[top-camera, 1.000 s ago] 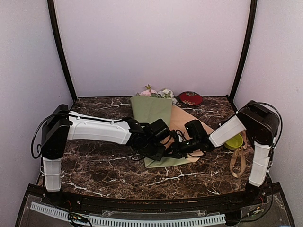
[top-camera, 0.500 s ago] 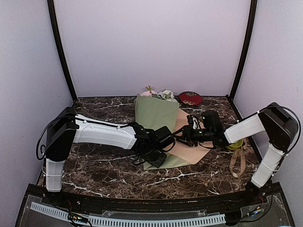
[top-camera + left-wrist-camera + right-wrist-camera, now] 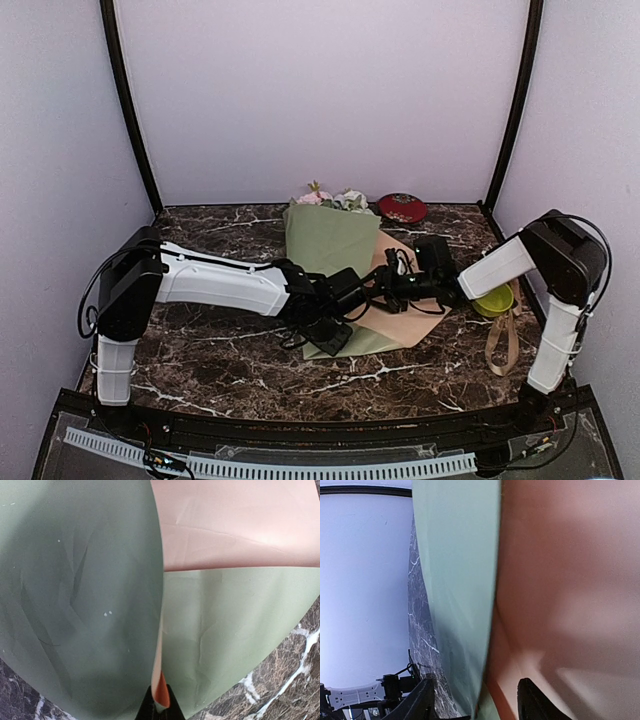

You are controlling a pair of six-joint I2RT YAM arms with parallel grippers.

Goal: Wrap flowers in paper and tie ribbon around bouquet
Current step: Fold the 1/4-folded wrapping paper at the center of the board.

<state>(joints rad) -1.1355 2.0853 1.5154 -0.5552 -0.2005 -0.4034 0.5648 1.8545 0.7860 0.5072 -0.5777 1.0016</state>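
Observation:
The paper [image 3: 330,245] lies folded as a sage-green cone with a tan flap [image 3: 405,300] spread to its right. Pink and white flowers [image 3: 330,198] show at its far, wide end. My left gripper [image 3: 335,333] is at the cone's near end, shut on the paper's edge [image 3: 161,692], green face [image 3: 80,580] to its left. My right gripper [image 3: 378,293] is open, its fingers [image 3: 535,702] straddling the fold where the green face [image 3: 460,555] meets the tan face [image 3: 570,580]. The ribbon [image 3: 500,345] lies at the table's right edge.
A green bowl [image 3: 495,298] sits by the right arm, above the ribbon. A red round dish [image 3: 402,207] stands at the back next to the flowers. The marble table [image 3: 210,350] is walled at the back and both sides.
My right gripper has opened and let go near the cone's near end, swung back right, then come in at the tan flap. My left gripper has kept its pinch.

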